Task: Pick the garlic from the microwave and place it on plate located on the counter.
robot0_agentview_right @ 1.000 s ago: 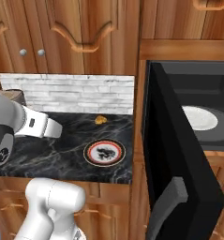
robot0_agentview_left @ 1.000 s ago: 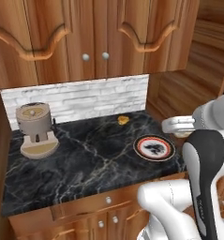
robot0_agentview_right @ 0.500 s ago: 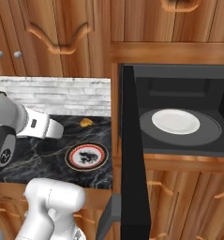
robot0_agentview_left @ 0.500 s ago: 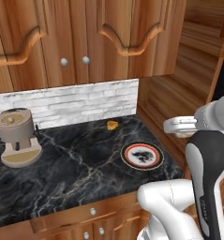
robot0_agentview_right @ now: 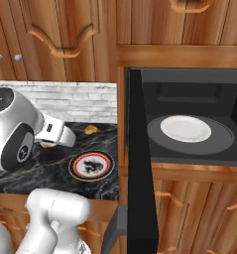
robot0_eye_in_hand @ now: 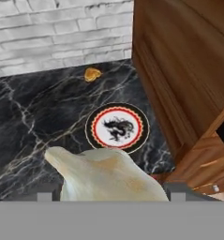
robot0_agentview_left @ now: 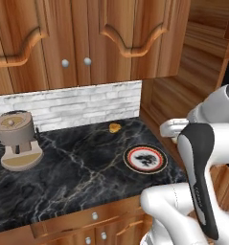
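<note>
The garlic [robot0_eye_in_hand: 108, 176], a cream lumpy bulb, sits large at the bottom of the hand view, held in my gripper [robot0_eye_in_hand: 111, 188], which is shut on it. The fingertips show on either side of the bulb. Below and ahead lies the plate [robot0_eye_in_hand: 117, 128] with a red-orange and black rim on the black marble counter [robot0_eye_in_hand: 29, 122]. In the left base view the gripper [robot0_agentview_left: 167, 129] hangs above and right of the plate [robot0_agentview_left: 145, 159]. The right base view shows the gripper [robot0_agentview_right: 50, 141] left of the plate [robot0_agentview_right: 91, 166], and the microwave [robot0_agentview_right: 189, 99] stands with its door swung open.
A plain white plate [robot0_agentview_right: 186, 129] rests inside the microwave. A small orange-yellow lump [robot0_agentview_left: 115, 128] lies near the brick backsplash. A coffee machine [robot0_agentview_left: 17, 139] stands at the counter's left. A wooden side wall [robot0_eye_in_hand: 188, 70] rises right of the plate. The black door [robot0_agentview_right: 140, 163] juts out.
The whole picture shifted a second ago as the base drove, bringing the microwave's inside into the right base view; since half a second ago it is nearly still. The garlic stays in the gripper.
</note>
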Tool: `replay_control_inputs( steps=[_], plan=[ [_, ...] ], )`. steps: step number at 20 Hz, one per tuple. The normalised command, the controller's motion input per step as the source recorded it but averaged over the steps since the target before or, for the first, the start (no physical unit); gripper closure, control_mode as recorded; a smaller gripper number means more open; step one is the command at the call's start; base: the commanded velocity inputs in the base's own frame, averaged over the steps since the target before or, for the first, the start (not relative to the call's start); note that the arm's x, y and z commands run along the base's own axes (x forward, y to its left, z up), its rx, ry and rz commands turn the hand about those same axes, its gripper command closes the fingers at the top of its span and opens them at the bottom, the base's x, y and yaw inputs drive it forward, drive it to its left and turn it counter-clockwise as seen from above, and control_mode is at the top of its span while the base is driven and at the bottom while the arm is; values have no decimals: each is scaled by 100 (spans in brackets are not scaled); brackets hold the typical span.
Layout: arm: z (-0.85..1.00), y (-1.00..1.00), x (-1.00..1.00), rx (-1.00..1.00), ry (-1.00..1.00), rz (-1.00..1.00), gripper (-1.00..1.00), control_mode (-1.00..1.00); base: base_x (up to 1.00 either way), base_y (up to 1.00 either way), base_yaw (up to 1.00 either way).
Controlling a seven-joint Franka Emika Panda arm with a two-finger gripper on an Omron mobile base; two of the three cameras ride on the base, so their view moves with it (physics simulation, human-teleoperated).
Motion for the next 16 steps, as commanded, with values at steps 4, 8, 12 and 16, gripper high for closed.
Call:
replay_control_inputs(
  steps=[4,8,12,16],
  plan=[
    [-74,-9,38,0,26,0,100,-100,0,0,0],
    [-63,-10,48,0,17,0,100,-100,0,0,0],
    [-63,0,63,0,5,0,100,-100,0,0,0],
    [-65,0,69,0,0,0,100,-100,0,0,0]
  ],
)
